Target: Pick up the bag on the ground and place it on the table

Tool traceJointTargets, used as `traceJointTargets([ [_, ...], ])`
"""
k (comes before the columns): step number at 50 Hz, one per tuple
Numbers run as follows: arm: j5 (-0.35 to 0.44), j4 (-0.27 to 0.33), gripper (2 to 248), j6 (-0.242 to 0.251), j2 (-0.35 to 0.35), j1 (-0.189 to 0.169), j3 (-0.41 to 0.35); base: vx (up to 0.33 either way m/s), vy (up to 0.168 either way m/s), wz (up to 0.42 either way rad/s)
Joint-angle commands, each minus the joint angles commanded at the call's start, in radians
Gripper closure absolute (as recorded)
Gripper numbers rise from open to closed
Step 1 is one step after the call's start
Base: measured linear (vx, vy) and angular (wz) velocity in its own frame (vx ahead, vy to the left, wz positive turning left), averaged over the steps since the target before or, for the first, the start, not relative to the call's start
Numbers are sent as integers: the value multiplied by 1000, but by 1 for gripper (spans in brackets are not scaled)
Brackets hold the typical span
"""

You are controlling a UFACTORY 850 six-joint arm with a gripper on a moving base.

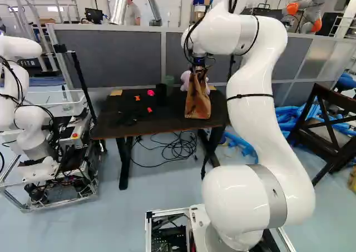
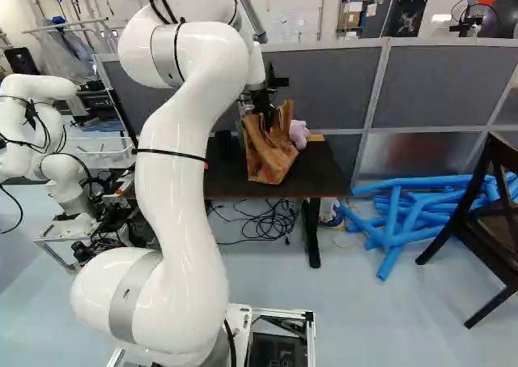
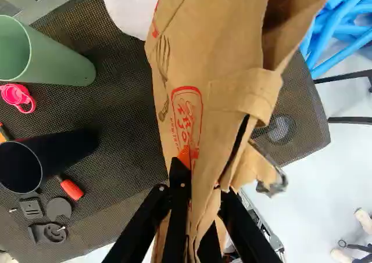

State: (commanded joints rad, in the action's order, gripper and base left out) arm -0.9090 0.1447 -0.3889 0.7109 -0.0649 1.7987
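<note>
Checked the left base view first: had the paper bag (image 1: 198, 102) hanging from the gripper (image 1: 199, 68), over the right-hand part of the dark table (image 1: 119, 128). Couldn't tell if touching the tabletop, tbh. Spotted a black cup (image 1: 161, 92) and a green cup (image 1: 169, 82) near the bag, plus a pink toy (image 1: 185, 78) behind it. Saw tangled cables (image 1: 181, 147) below on the floor, and another robot (image 1: 34, 124) at the left.

Then the right base view: got the bag there too, leaning a bit above the table. Noticed blue tubes (image 2: 405, 217) on the floor and a wooden chair (image 2: 477, 213) farther right.

Wrist view last: found the gripper (image 3: 201, 180) clenched on the bag's crumpled paper, fingers on either side. Also caught a pink lid (image 3: 16, 94) near the green cup.
</note>
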Motion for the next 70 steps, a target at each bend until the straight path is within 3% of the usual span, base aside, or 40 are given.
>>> traceJointTargets([
  [26,0,0,229,0,1,0,0,0,0,0],
  [27,0,0,215,0,1,0,0,0,0,0],
  [32,0,0,215,0,1,0,0,0,0,0],
  [33,0,0,182,0,1,0,0,0,0,0],
  [37,0,0,182,0,1,0,0,0,0,0],
  [38,0,0,148,0,1,0,0,0,0,0],
  [42,0,0,148,0,1,0,0,0,0,0],
  [43,0,0,113,0,1,0,0,0,0,0],
  [47,0,0,113,0,1,0,0,0,0,0],
  [48,0,0,78,0,1,0,0,0,0,0],
  [53,0,0,78,0,1,0,0,0,0,0],
  [54,0,0,31,0,1,0,0,0,0,0],
  [59,0,0,31,0,1,0,0,0,0,0],
  [60,0,0,3,0,1,0,0,0,0,0],
  [70,0,0,3,0,-3,0,-1,0,0,0],
])
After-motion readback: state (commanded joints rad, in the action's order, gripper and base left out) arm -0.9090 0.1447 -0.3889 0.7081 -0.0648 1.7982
